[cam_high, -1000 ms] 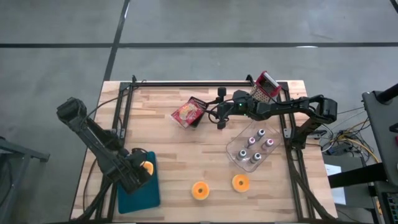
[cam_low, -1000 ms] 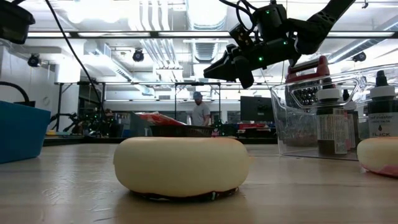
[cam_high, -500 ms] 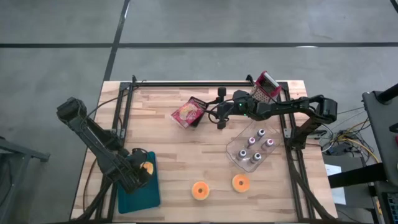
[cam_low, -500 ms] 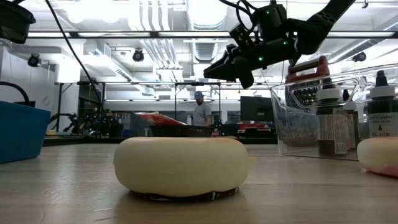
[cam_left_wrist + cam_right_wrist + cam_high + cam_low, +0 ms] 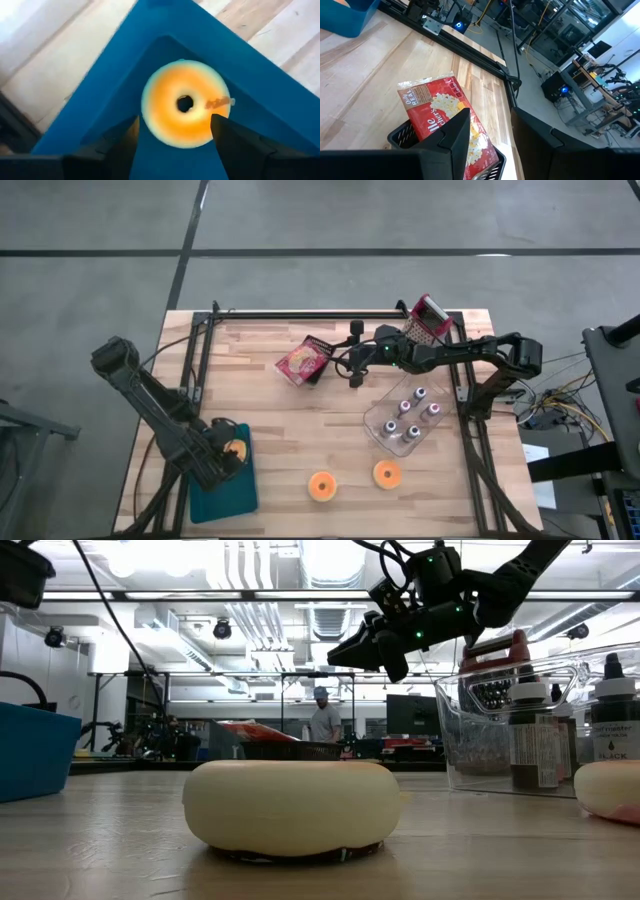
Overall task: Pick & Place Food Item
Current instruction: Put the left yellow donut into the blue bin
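I see the left gripper [image 5: 228, 460] over the blue bin [image 5: 225, 492] at about 7 o'clock on the table [image 5: 260, 410]. In the left wrist view its two fingers [image 5: 122, 145] stand apart, one on each side of an orange donut [image 5: 184, 110], and neither one presses on it. So this gripper is open and it holds nothing. The donut lies flat on the floor of the bin, with its hole up, between the fingers.

Two more donuts lie on the bare wood at about 6 o'clock: one [image 5: 321, 485] near the middle and the other [image 5: 387, 474] just to its right. They are apart from each other and well apart from the bin.

The right gripper [image 5: 352, 361] hangs in the air at about 1 o'clock, above the table and next to a black basket [image 5: 318, 355] with a red popcorn bag [image 5: 299, 363] in it. In the right wrist view its fingers [image 5: 454, 137] have a gap between them and nothing is between them, so it is open.

A clear box [image 5: 408, 420] with small bottles [image 5: 405, 408] stands at about 3 o'clock. A grater [image 5: 426, 318] with a red handle stands at the far right edge of the table.
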Controlling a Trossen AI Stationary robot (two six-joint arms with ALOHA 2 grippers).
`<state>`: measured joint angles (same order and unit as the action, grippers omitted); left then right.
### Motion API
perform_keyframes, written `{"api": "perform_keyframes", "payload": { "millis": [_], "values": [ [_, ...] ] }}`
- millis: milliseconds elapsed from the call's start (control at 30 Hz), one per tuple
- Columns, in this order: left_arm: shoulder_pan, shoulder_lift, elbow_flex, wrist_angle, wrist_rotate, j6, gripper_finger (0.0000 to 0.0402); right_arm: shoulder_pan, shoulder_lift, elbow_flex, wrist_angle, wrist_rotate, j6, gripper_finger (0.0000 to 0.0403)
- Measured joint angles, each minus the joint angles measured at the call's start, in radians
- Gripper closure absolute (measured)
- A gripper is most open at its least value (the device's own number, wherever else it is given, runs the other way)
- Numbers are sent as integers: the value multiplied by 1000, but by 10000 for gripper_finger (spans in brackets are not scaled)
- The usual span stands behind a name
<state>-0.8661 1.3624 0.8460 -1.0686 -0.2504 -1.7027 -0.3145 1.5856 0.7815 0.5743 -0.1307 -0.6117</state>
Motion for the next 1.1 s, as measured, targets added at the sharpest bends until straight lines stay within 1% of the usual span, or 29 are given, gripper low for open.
{"api": "perform_keyframes", "payload": {
  "millis": [167,233,300,433,533,800,967,1100],
  "values": [
    [0,-18,105,-128,-8,1,149,0,0,0,0,0,0,264],
    [0,-23,159,-172,-36,12,150,0,0,0,0,0,2,264],
    [5,-24,213,-194,-78,57,151,0,0,0,0,0,0,264],
    [36,-18,306,-194,-164,202,150,0,0,0,0,0,1,264],
    [75,-10,349,-191,-197,265,150,0,0,0,0,0,1,264],
    [185,50,363,-52,-199,549,151,0,0,0,0,0,1,264],
    [213,109,363,62,-190,645,151,0,0,0,0,0,1,264],
    [240,169,367,152,-148,731,151,0,0,0,0,0,0,264]
  ]
}}
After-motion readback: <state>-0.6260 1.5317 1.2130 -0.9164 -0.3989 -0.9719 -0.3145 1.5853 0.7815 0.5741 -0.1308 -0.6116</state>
